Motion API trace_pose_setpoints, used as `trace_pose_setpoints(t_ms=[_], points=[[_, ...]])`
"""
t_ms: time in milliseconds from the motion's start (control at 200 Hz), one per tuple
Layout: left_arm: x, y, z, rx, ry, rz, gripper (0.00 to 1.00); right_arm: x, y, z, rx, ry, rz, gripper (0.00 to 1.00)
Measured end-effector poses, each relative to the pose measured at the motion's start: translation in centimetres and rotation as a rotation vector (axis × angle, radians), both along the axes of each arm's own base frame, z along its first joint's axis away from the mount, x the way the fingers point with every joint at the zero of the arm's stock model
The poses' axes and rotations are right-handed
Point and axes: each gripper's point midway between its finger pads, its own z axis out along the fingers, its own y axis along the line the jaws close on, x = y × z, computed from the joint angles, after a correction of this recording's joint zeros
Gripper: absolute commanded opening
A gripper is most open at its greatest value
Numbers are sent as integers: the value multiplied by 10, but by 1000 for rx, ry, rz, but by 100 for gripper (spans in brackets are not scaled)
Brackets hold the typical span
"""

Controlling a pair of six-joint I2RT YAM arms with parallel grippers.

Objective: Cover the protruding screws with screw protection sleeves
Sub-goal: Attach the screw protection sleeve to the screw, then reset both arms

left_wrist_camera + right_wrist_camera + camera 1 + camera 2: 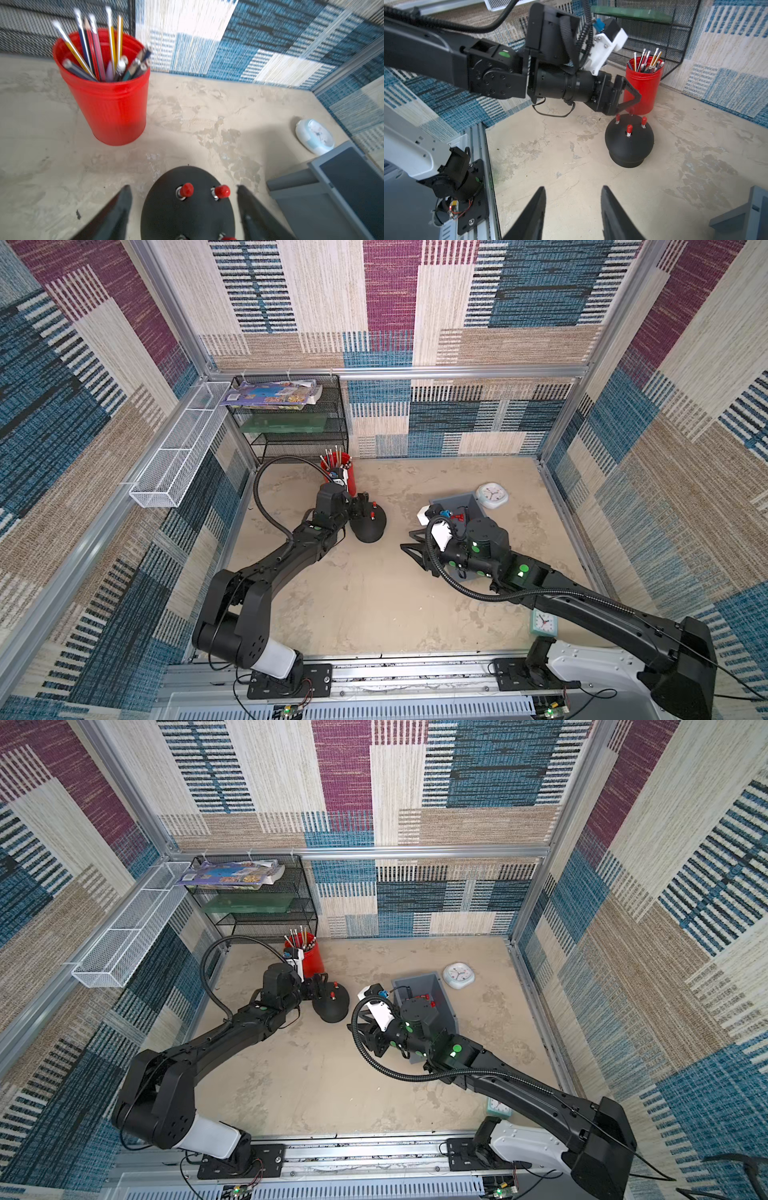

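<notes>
Left gripper (183,188) released, straddling screws (178,194) wearing red sleeves (222,191); right gripper (573,188) parted, seemingly empty, well apart.

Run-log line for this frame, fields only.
left end effector: open, over black dome | right end effector: open, empty | red sleeves: on three screws, fourth unclear

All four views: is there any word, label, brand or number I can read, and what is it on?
Nothing can be read in any view.
On the magazine atop the black mesh rack: cover print, too blurred to read.
On the white round clock: dial marks, too small to read.
On the teal clock: dial marks, too small to read.
</notes>
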Motion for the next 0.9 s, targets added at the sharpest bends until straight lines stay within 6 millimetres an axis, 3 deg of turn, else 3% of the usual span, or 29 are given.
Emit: trace_pose_setpoints(t_ms=[75,165,210,280,341,396,461,551,656,701,801,902], points=[[-5,7,25,-7,-52,24,86,14,-8,17,25,2,-75,60],[-15,22,55,10,-122,78,84,45,-35,38,59,-12,-231,66],[-20,35,63,38,-147,129,84,68,-60,46,77,-15,-355,71],[-26,61,58,111,-144,236,84,110,-121,43,87,-6,-606,71],[-31,89,39,211,-104,344,86,141,-188,23,82,11,-849,72],[-40,114,14,306,-44,426,86,153,-252,-15,35,43,-1063,73],[-54,143,-15,406,21,508,86,148,-305,-67,-39,95,-1217,73],[-82,182,-47,467,81,592,86,129,-353,-118,-127,110,-1358,74],[-106,221,-76,426,96,665,86,113,-379,-152,-147,87,-1409,75],[-111,229,-91,412,100,671,85,109,-383,-160,-132,62,-1409,76],[-107,220,-118,409,142,561,83,102,-377,-179,-95,24,-1354,77],[-86,206,-105,389,81,473,83,108,-361,-176,-78,-41,-1272,79]])
